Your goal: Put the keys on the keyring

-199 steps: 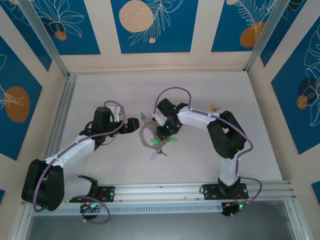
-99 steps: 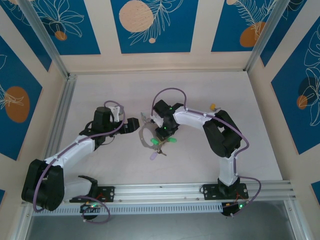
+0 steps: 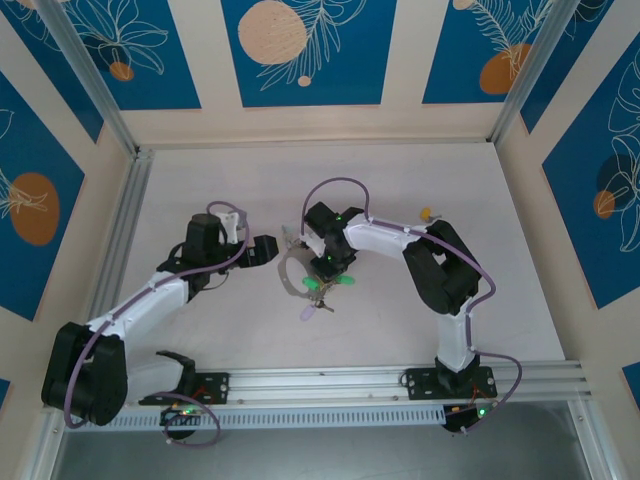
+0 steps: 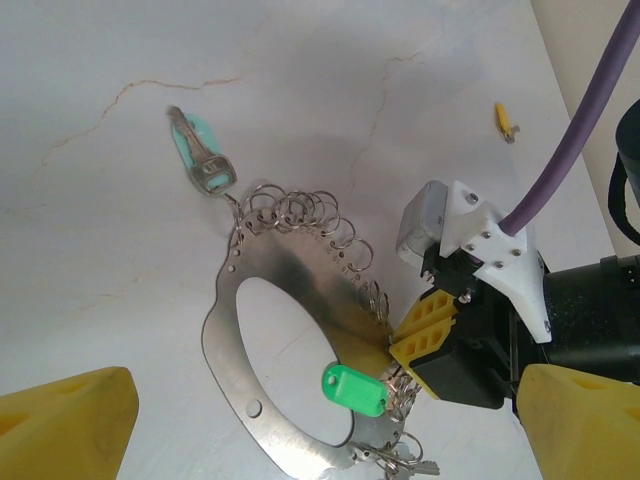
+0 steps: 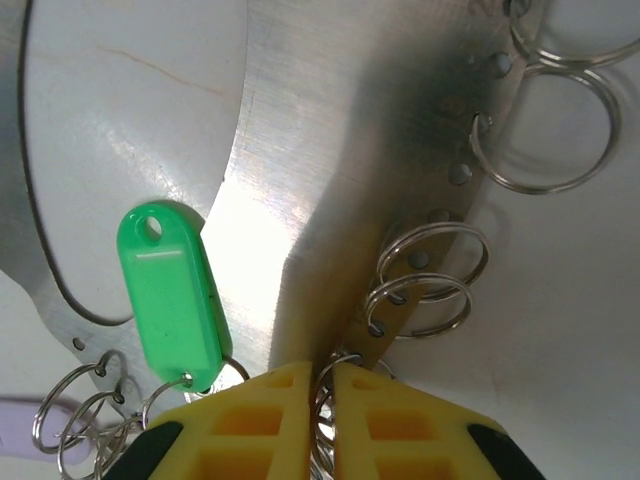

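Where wire rings (image 4: 300, 210) fringe the flat steel keyring (image 4: 300, 266), it is clamped by the right end effector (image 5: 322, 385); the left end effector (image 3: 268, 250) is spread.

White marbled bench (image 3: 230, 190), faint brown veins, evenly lit. Cream walls (image 3: 400, 60) on three sides with blue leaf-print panels (image 3: 300, 50) and orange discs. Aluminium posts (image 3: 90, 75) at far corners. Slotted rail (image 3: 330, 378) along near edge.

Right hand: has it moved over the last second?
Yes. The right hand has slid a little left, away from the yellow bit, pinched on the keyring.
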You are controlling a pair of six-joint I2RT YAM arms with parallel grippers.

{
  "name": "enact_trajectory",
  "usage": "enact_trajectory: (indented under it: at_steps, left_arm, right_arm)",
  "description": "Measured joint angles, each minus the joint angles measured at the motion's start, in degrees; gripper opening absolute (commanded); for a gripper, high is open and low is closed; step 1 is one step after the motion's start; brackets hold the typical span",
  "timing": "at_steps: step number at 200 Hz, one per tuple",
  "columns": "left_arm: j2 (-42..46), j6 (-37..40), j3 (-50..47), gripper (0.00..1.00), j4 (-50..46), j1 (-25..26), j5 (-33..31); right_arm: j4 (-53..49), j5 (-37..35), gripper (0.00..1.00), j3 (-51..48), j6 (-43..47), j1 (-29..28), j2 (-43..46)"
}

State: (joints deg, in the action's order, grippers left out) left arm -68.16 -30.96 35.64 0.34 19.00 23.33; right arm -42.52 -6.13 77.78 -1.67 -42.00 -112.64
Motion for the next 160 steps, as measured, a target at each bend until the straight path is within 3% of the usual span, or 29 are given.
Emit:
enact_trajectory:
  at_steps: [51,160]
  left_arm:
    - [0.2,0.0,0.02,0.97,-0.48,0.0,-0.04]
    - [1.9,1.33,0.0,0.95,-1.81,0.0,-1.36]
  right_arm:
    - [-1.14,-0.83,0.12,0.55,0.22,0.0,0.0]
    - [-1.29,-0.76,0.03,0.55,0.17,1.14,0.0]
